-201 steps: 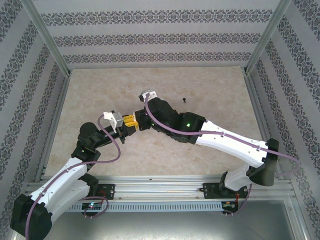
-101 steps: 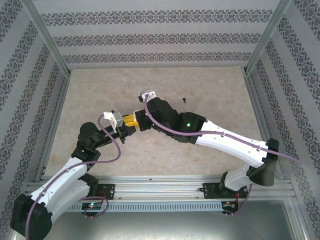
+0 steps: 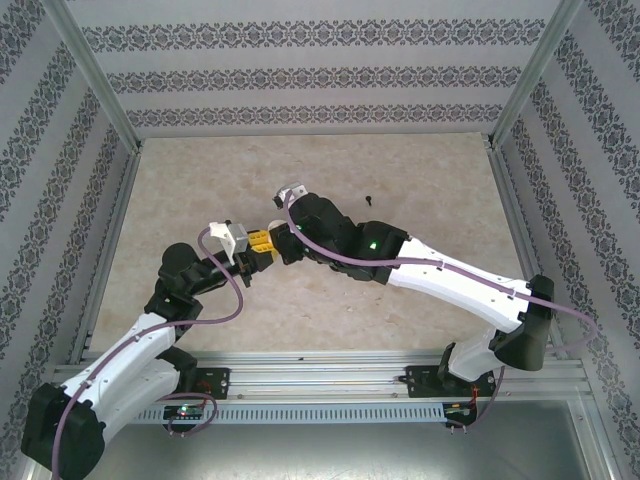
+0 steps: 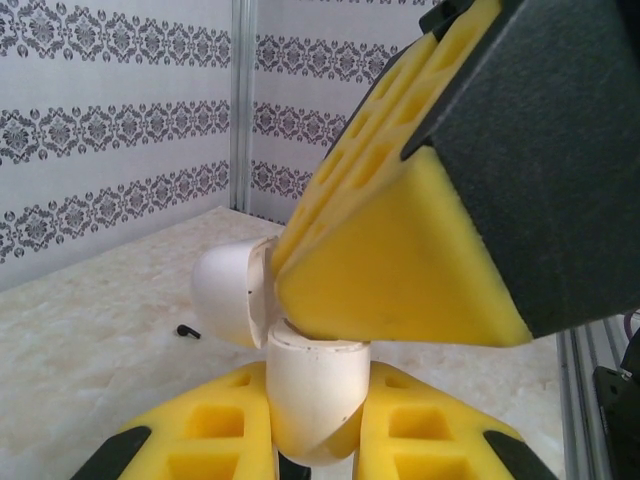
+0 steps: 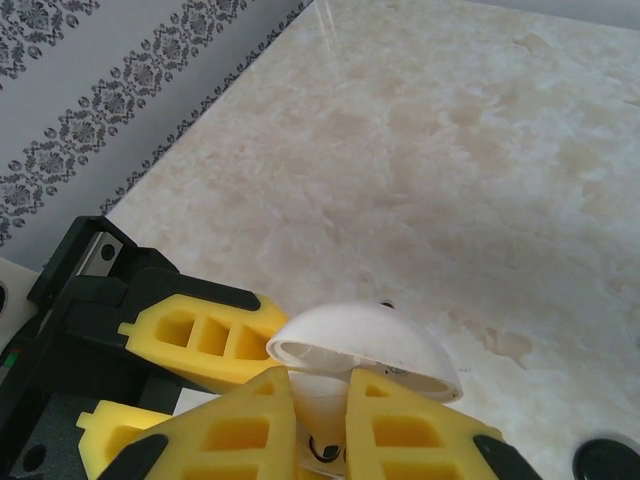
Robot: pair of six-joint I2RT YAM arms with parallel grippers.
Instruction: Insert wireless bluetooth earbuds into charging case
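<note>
**A:** What does the overhead view give you?

**B:** Both arms meet over the middle of the table (image 3: pixel 420 170). The left gripper (image 3: pixel 258 244) and right gripper (image 3: pixel 283 236) are tip to tip. A black earbud (image 3: pixel 371 199) lies loose on the table, well apart from them, beyond the right arm.

**A:** And the left wrist?

**B:** The left jaws are clamped on the base of a white case (image 4: pixel 300 360), held off the table with its lid (image 4: pixel 228 295) open. A yellow finger of the right gripper sits right at the opening. The black earbud lies on the table behind.

**A:** The right wrist?

**B:** It looks past its own jaws, which are all but closed, onto the lid's dome. Something dark shows low in the gap. I can't tell if it's an earbud.

**A:** Which step, then?

**B:** Seating an earbud in the held case, I'd judge. Next, the left must hold steady while the right lets go gently and lifts straight out. Then it can fetch the loose black one.
</note>
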